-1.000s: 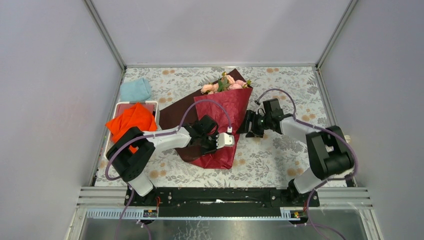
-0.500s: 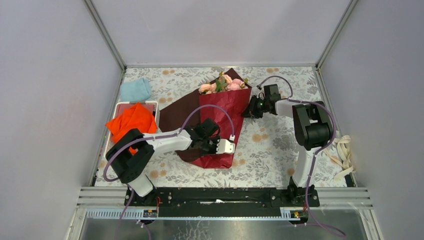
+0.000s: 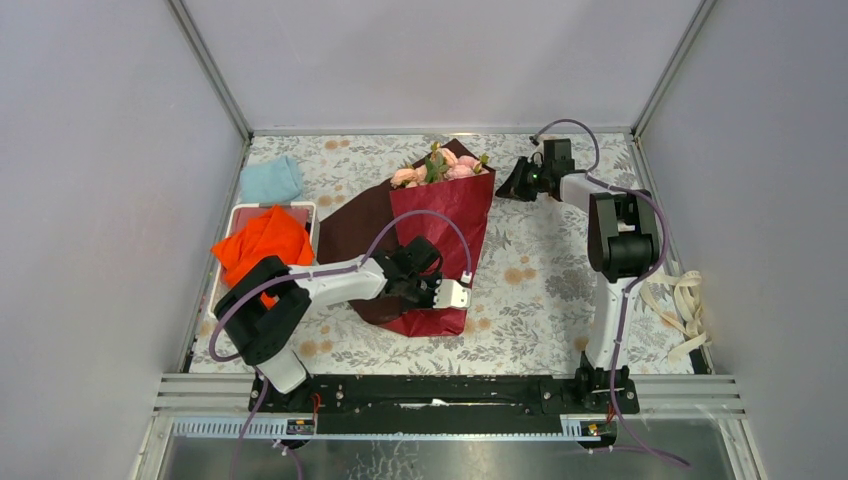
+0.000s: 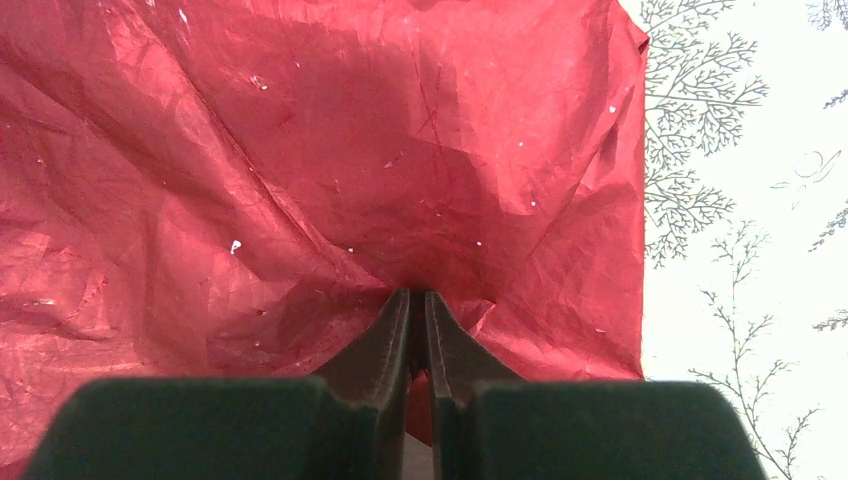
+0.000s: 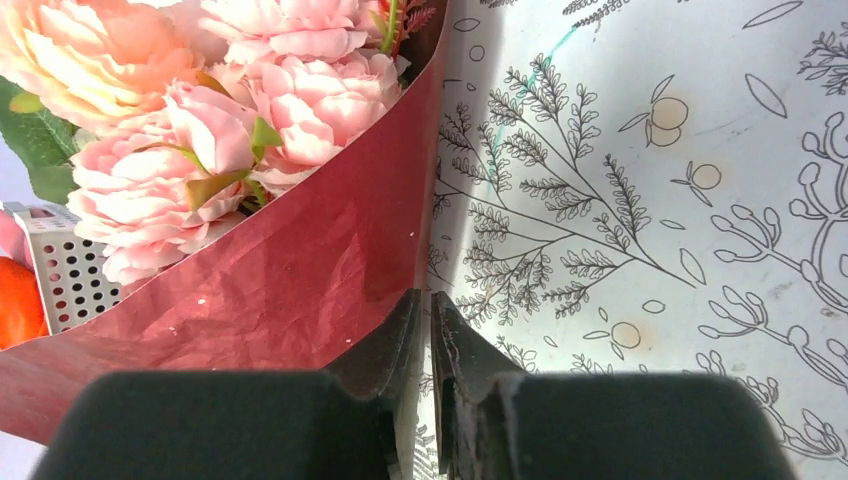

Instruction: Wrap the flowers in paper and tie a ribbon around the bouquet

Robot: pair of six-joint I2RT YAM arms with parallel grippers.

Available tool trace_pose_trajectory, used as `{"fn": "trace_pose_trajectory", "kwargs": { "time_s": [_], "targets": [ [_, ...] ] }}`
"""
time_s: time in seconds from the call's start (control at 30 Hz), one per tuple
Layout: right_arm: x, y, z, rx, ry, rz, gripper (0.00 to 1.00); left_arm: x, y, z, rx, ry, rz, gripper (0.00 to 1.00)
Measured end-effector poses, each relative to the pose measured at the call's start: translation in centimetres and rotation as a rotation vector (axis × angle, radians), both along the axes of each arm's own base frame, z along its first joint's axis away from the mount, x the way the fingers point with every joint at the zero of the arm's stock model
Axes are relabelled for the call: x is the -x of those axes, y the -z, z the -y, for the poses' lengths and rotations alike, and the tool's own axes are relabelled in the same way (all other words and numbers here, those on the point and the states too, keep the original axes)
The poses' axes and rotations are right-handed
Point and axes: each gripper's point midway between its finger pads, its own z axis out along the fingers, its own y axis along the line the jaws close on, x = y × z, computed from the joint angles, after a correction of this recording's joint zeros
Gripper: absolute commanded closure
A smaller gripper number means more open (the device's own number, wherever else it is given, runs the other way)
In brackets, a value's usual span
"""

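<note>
Top external view showed the bouquet point(image 3: 440, 235) lying on the flower-printed surface point(image 3: 545, 300), its wide end toward the far wall and its narrow end toward the arms. The flowers point(image 3: 435, 172), pink with green leaves, stuck out at the wide end. The paper point(image 3: 450, 205) was folded over them as a red cone, with a darker flap spread flat to its left. The left jaws sat on the lower part of the cone; in the left wrist view they were nearly together, pinching a raised fold of the paper that puckered into creases around the tips. The right jaws were at the cone's top right corner, beside the blooms; in the right wrist view they stood narrow, with the paper's right edge running down into the slit between them. The ribbon point(image 3: 686, 305) lay loose at the right edge of the surface, well apart from the bouquet. An orange cloth point(image 3: 262, 243) lay partly over a white tray point(image 3: 308, 212) at the left, a blue cloth point(image 3: 272, 180) behind it
</note>
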Motion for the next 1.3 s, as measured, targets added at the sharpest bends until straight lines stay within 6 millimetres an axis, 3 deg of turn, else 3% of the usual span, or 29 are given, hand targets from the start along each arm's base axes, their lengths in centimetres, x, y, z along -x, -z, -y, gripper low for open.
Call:
{"fn": "trace_pose_trajectory", "kwargs": {
  "time_s": [0.1,0.17,0.27,0.33,0.53,0.63,0.8,0.97,1.07,1.2,1.3],
  "targets": [
    [0.2,-0.4,0.1,0.011,-0.015,0.009,0.72,0.0,0.0,0.0,-0.003,0.0,-0.003,0.85],
    [1.4,-0.6,0.1,0.015,-0.029,0.005,0.64,0.0,0.0,0.0,-0.005,-0.001,-0.005,0.85],
    [5.5,-1.2,-0.3,0.028,-0.063,-0.021,0.62,0.0,0.0,0.0,-0.008,-0.001,-0.009,0.85],
    [8.9,-2.2,-1.4,0.035,-0.103,-0.025,0.67,0.0,0.0,0.0,-0.01,-0.004,-0.013,0.85],
    [18.6,-4.2,-10.0,-0.055,-0.362,0.004,0.81,0.0,-0.1,0.1,-0.015,-0.011,-0.021,0.85],
    [22.9,-2.3,-12.7,-0.107,-0.438,-0.074,0.84,0.0,-0.1,0.0,-0.014,-0.021,-0.025,0.84],
    [27.7,2.5,-12.8,-0.133,-0.414,-0.276,0.86,-0.2,-0.1,-0.2,-0.005,-0.061,-0.053,0.81],
    [27.9,2.8,-13.3,-0.158,-0.4,-0.306,0.86,-0.5,-0.9,-0.9,-0.016,-0.14,-0.109,0.75],
    [27.9,2.8,-13.3,-0.142,-0.393,-0.319,0.86,0.0,-2.6,-0.9,-0.019,-0.165,-0.132,0.75],
    [27.8,2.8,-13.3,-0.126,-0.388,-0.329,0.86,2.2,-4.7,-0.6,0.005,-0.116,-0.138,0.78],
    [27.8,2.8,-13.2,-0.114,-0.386,-0.335,0.86,4.4,-3.3,-1.3,-0.036,-0.076,-0.155,0.8]
  ]
}}
